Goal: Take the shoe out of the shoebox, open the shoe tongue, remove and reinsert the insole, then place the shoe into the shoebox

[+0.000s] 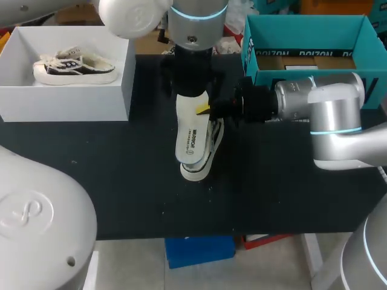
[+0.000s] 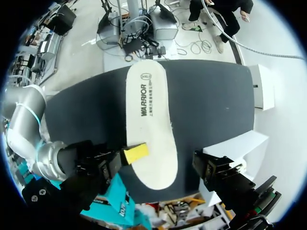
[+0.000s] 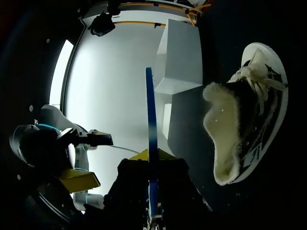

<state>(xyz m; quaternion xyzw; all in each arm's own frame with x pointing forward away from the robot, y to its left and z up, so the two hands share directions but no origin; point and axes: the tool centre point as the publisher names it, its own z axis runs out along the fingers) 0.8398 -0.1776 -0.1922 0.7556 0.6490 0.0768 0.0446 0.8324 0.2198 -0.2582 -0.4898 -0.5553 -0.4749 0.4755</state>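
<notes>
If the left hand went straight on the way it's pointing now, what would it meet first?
The insole: it lies flat, directly ahead of the left hand, pinched at its edge by the right hand. The shoe lies beneath it. How near the insole is, I cannot judge.

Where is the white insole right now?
In the head view the insole is near the middle of the table, gripped at its edge by the right gripper, over the shoe.

Insole (image 1: 192, 136) above shoe (image 1: 202, 164) at table (image 1: 91, 181) centre, box (image 1: 66, 99) with another shoe (image 1: 72, 65) rear left, shoebox (image 1: 302, 21) rear right.
</notes>
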